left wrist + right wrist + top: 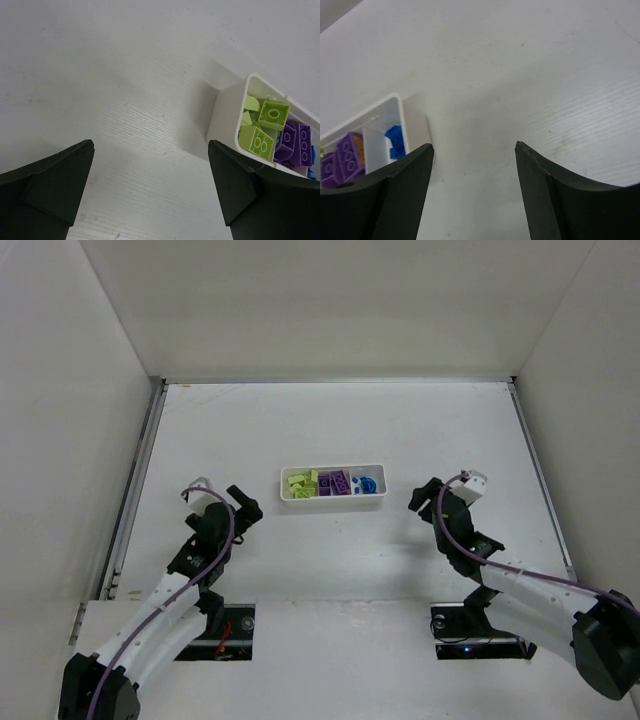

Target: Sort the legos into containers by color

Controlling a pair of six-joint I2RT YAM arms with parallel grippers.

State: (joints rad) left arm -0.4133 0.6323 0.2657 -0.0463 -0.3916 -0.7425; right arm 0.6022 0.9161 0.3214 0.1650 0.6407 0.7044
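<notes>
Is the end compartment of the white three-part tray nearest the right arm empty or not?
Not empty: blue plastic bricks lie in it, beside the purple bricks in the middle.

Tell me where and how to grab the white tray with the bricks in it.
Take the tray across its short width, near the middle, coming straight down from above and straddling both long walls. It lies flat and shallow, its long walls are bare outside, and the bricks crowd the inside, so pinching a rim would likely be awkward.

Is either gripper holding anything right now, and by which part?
Nothing is held: the left gripper and the right gripper both stand open and empty.
</notes>
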